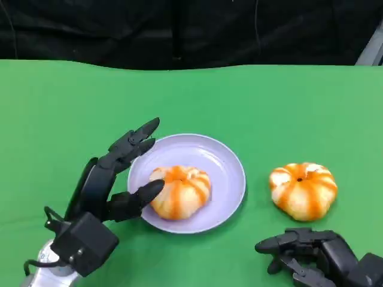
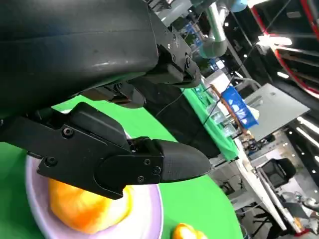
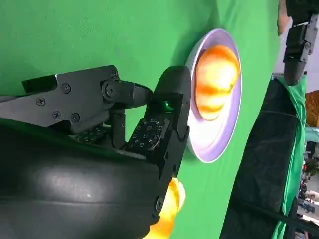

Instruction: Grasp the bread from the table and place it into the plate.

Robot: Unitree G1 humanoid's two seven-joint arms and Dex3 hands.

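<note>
Partly cut off at the near edge, right hand [image 1: 320,257] fingers curled, holding nothing. Bread [image 1: 179,191] in plate [image 1: 230,173]; left hand [image 1: 114,179] fingers apart, fingertips above it. Second bread [image 1: 303,190] on surface [image 1: 60,107].

A green table [image 1: 72,107] filled most of the head view, its far edge running across the upper part of the frame against a black backdrop [image 1: 179,30]. A pale lilac plate [image 1: 227,173] lay flat on it a little left of centre, in the lower half of the picture. A second orange-and-white bun [image 1: 303,190] sat directly on the cloth at lower right, well apart from the plate's rim. The right hand [image 1: 311,254] was at the bottom right edge, low over the green and possibly resting on it, though contact could not be judged.
</note>
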